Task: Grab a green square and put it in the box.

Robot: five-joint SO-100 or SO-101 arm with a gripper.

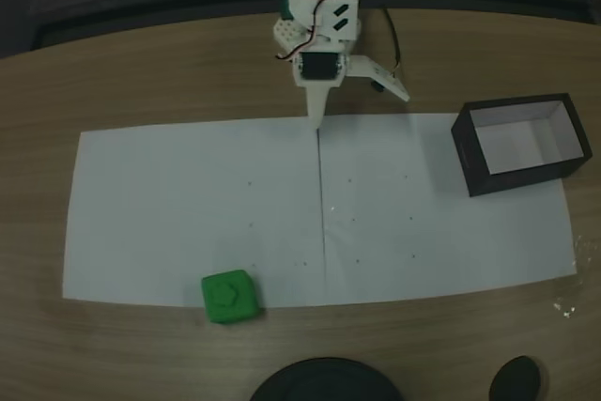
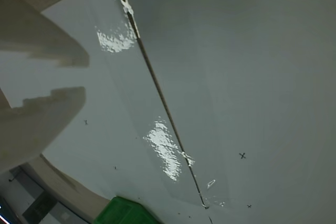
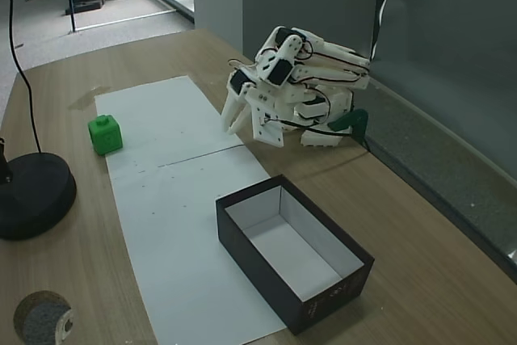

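Green square cut off by wrist view's bottom edge.

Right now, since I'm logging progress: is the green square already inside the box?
No: in a fixed view the green square sits on the paper's near edge, far from the box, which is empty.

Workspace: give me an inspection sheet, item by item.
Surface: wooden table with white paper sheets laid across it, a seam down the middle.
Job's things: small bright green cube-like block at the paper's near edge in a fixed view; black-walled, white-lined rectangular box open and empty, at the paper's right end.
Clutter: round black base; small dark round object.
Grippers: white two-finger gripper slightly open, holding nothing, low above the paper's far edge.
Cables: thin wires on the arm; black cable leading to the round base.
Surroundings: grey wall behind the table.
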